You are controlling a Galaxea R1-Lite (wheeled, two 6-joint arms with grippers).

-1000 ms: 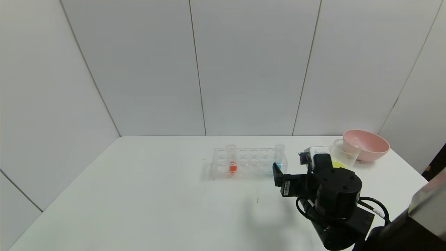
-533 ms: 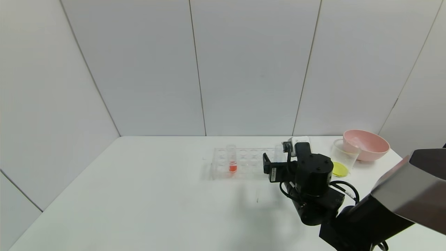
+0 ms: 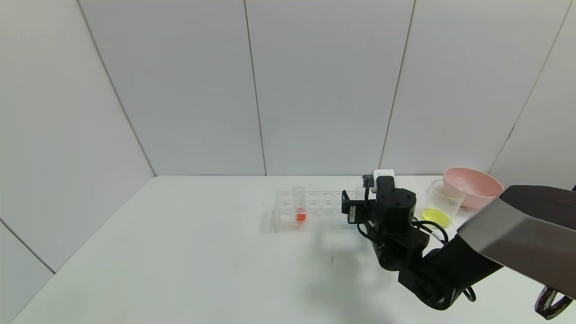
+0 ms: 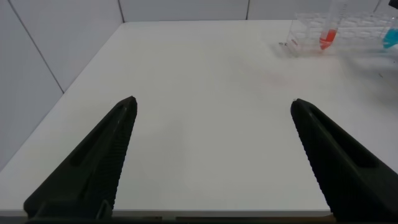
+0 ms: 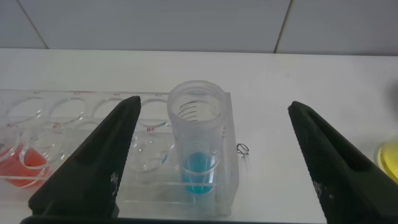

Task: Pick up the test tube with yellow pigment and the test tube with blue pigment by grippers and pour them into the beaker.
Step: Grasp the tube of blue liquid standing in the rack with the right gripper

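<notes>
The head camera is looking forward and down from well back, taking in the whole white table (image 3: 180,252) beyond the right gripper (image 3: 348,209). The right wrist camera is peering out between that gripper's fingers, close to the clear many-holed tube rack (image 5: 186,186) just ahead. The left wrist camera is facing across bare tabletop toward the same rack (image 4: 323,31), far off.

Around the rack (image 5: 124,149), the blue tube (image 5: 198,140) stands in its end hole, open air on both flanks between the right hand's (image 5: 211,155) spread fingers. The red tube (image 3: 300,204) stands well apart; the surface (image 3: 180,252) before the rack lies bare.
</notes>
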